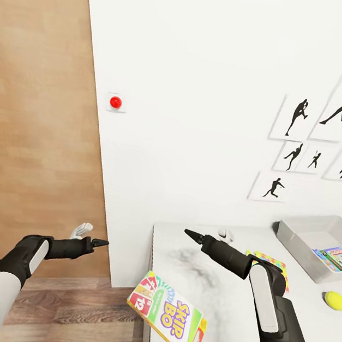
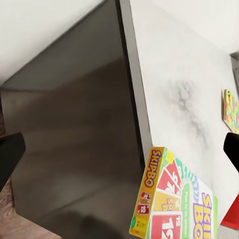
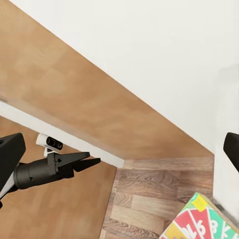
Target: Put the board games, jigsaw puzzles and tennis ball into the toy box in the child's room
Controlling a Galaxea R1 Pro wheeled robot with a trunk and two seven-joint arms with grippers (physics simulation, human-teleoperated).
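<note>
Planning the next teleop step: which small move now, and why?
Probably swing the left gripper over to the Skip-Bo box and take it before anything else. That box overhangs the table edge at the near left corner, tilted, so it looks likely to slip. Both grippers look empty, and the left one is nearest. The toy box already holds some games.

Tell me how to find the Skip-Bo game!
Look at the pale table against the white wall. At its near left edge, the Skip-Bo box hangs partly over the wooden floor. It is the flat box with green and red number cards printed on it, bigger than the yellow tennis ball further right.
</note>
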